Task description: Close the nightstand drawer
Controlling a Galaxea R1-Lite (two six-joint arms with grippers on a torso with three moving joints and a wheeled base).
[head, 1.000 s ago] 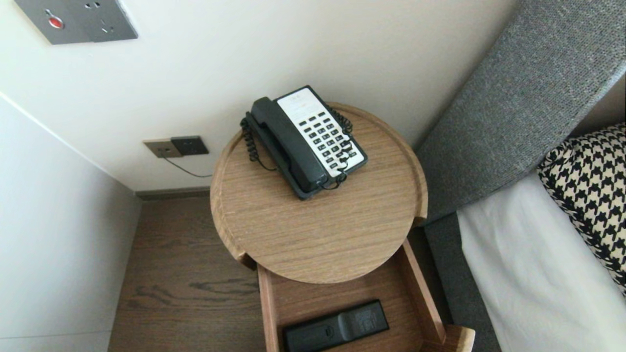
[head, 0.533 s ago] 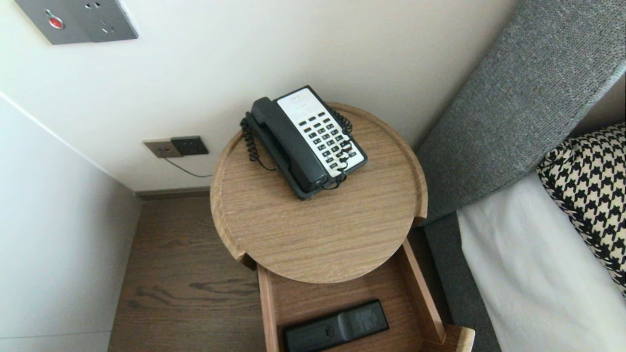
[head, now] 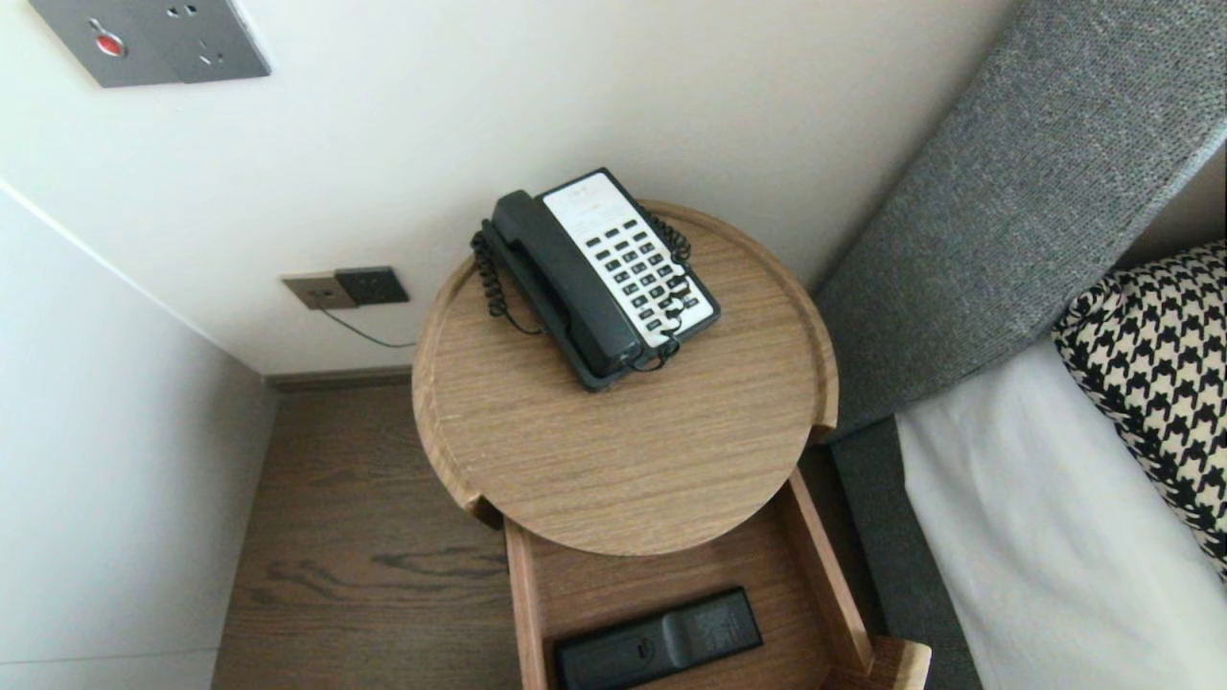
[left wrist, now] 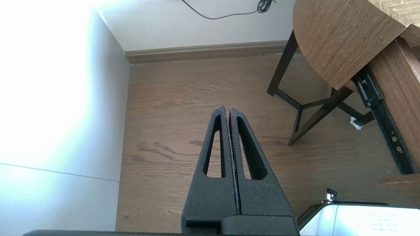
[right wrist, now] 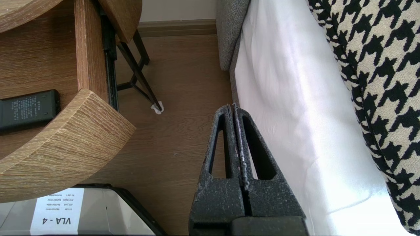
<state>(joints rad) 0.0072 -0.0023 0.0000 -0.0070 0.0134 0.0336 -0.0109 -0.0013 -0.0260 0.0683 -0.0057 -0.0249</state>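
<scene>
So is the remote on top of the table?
No, the remote lies in the open drawer below the table top.

Head cam looks steeply down on side table (head: pixel 623 460) – wrist cams low, facing floor (left wrist: pixel 164 131), w/ right sharing drawer (right wrist: pixel 88 59).

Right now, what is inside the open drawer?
A black remote lies on the drawer floor. The round tabletop covers the drawer's back part, so that is hidden.

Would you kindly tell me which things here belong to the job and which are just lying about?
Likely in hand: remote, open drawer, left tool and right tool shut either side.
Lying about: telephone, pillow, bed, wall socket.
</scene>
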